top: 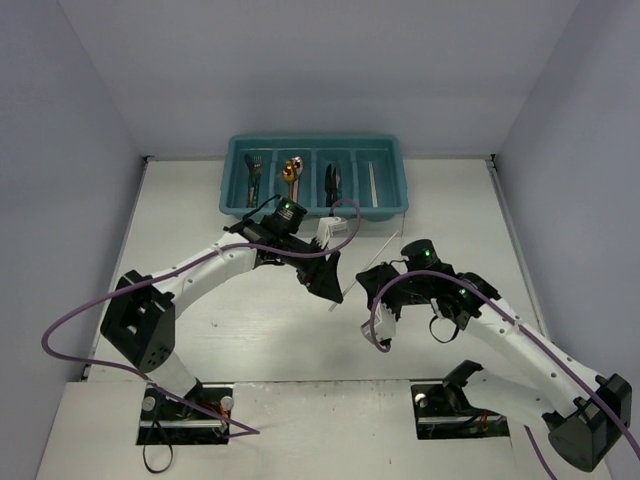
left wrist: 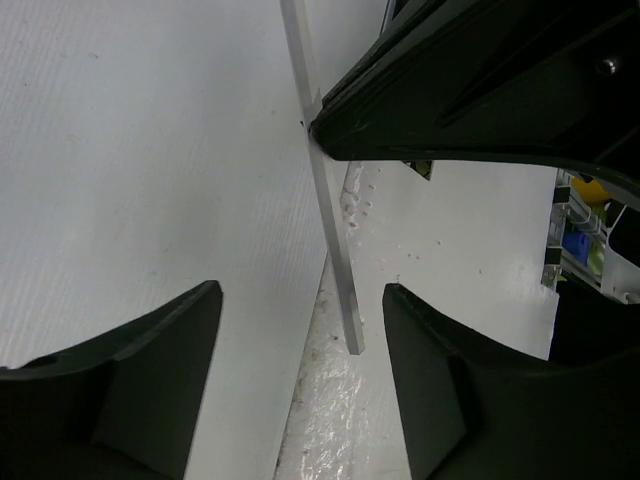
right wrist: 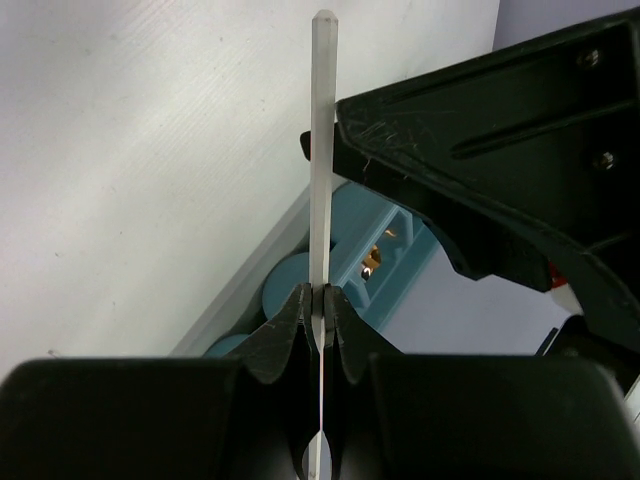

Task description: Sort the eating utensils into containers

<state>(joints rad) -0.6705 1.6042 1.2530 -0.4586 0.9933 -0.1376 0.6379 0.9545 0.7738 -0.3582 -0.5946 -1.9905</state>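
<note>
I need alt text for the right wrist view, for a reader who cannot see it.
The right gripper is shut on a thin pale stick, which runs straight up the picture over the white table. A black part of the left arm is close on the right, and the teal tray shows behind.

No text, label, brand, number or sign can be read in any view. A small yellow-and-blue patch (left wrist: 588, 192) beyond the far side of the white desk (left wrist: 120, 150) is too blurred to tell whether it carries writing.
</note>
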